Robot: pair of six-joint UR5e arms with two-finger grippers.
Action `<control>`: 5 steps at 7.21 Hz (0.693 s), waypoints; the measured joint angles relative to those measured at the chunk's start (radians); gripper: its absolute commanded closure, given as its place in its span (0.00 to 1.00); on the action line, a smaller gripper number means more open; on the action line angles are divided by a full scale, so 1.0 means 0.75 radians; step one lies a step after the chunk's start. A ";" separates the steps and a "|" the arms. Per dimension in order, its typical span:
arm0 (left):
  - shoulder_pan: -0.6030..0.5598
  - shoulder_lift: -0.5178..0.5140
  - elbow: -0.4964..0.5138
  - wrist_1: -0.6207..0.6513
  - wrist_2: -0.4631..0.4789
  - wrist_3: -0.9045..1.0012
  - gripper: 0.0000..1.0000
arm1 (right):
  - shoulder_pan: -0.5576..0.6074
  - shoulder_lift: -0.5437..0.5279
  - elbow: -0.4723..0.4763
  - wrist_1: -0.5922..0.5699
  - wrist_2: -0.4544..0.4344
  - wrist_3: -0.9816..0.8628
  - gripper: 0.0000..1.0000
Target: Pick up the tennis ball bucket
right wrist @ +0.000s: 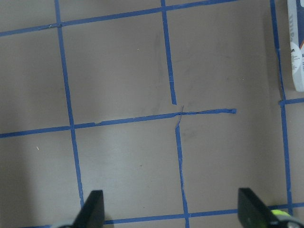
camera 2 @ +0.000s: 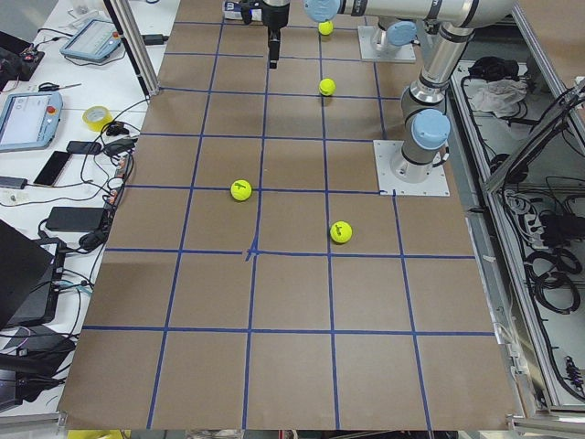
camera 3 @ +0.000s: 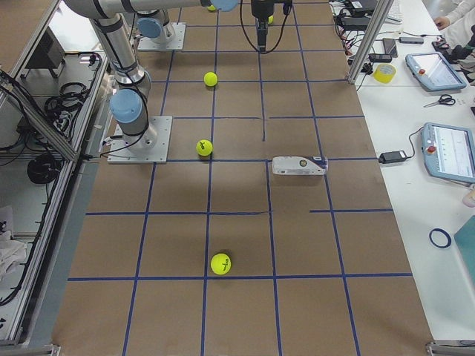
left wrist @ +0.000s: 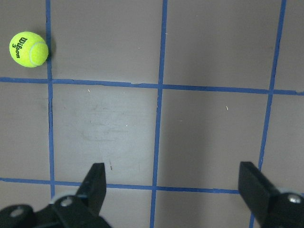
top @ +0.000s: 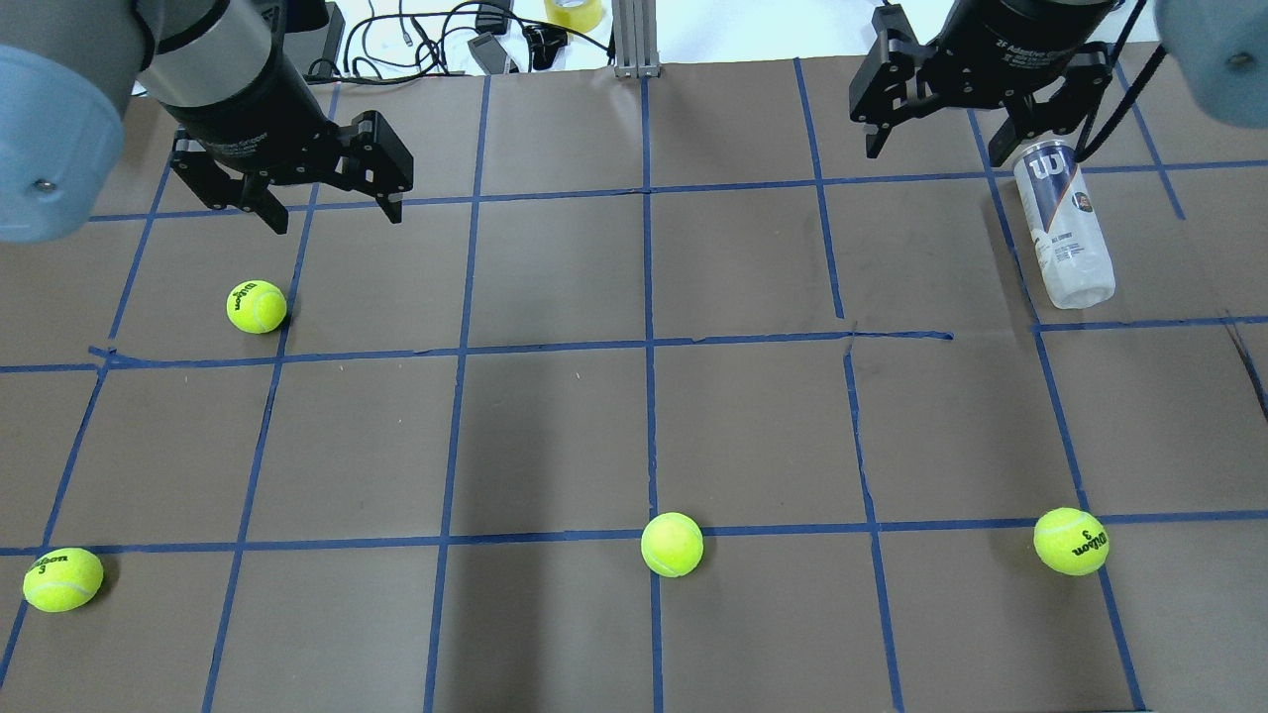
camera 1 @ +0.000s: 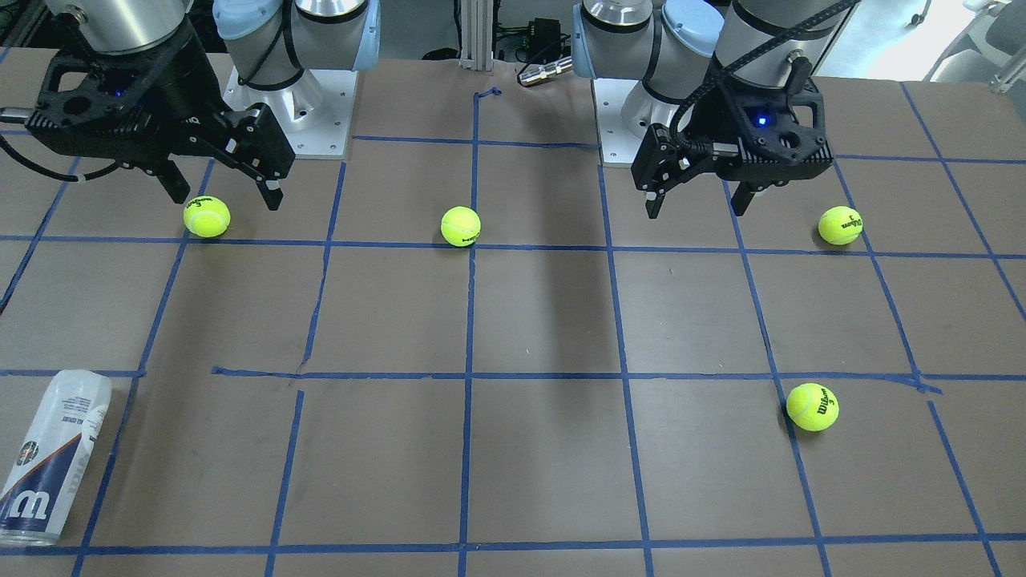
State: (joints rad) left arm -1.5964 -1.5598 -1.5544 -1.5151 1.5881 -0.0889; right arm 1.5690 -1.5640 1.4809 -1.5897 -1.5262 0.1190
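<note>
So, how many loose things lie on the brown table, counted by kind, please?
Yellow-green tennis balls: 4
Clear tennis ball bucket, lying on its side: 1
Total: 5

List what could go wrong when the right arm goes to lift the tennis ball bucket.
1. The tennis ball bucket lies on its side and is a smooth cylinder, so it may roll away or slip as the open right gripper closes on it.
2. If gripped near one end, the long tube could tilt and slide out during the lift.
</note>
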 measured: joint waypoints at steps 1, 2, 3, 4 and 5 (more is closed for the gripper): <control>-0.001 0.000 0.000 0.000 0.000 0.002 0.00 | -0.025 0.001 0.000 0.003 -0.019 -0.002 0.00; 0.000 0.002 -0.001 -0.002 0.003 0.005 0.00 | -0.061 0.001 -0.007 0.010 -0.062 -0.006 0.00; 0.000 0.003 -0.001 -0.003 0.005 0.007 0.00 | -0.107 0.002 -0.014 0.019 -0.127 -0.010 0.00; 0.001 0.003 -0.001 -0.004 0.005 0.008 0.00 | -0.170 0.015 -0.018 0.025 -0.169 -0.017 0.00; 0.001 0.003 -0.001 -0.005 0.003 0.008 0.00 | -0.246 0.049 -0.019 0.026 -0.182 -0.040 0.00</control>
State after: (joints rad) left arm -1.5955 -1.5572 -1.5554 -1.5186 1.5906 -0.0832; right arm 1.3843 -1.5272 1.4670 -1.5701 -1.6628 0.0889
